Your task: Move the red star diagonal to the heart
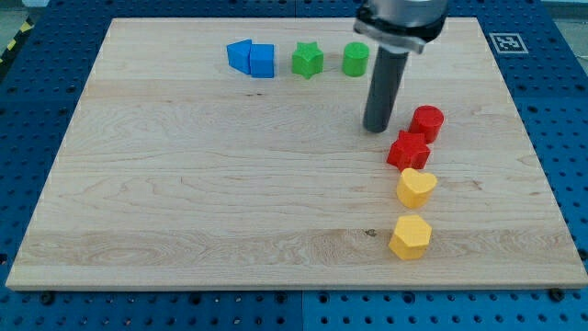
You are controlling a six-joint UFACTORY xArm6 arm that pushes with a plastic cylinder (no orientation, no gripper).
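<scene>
Care matters here: my tip (376, 128), a bare rod with no claw to open or close, stands just upper-left of the red star block (408, 151) (touching the yellow heart block (415, 188) below), so push gently sideways.

A: Red star (408, 151)?
B: Flat on the counter (184, 202), view's right side, touching the yellow heart (416, 188) just below it.
A: Heart pose?
B: Flat, point toward view's bottom.
</scene>
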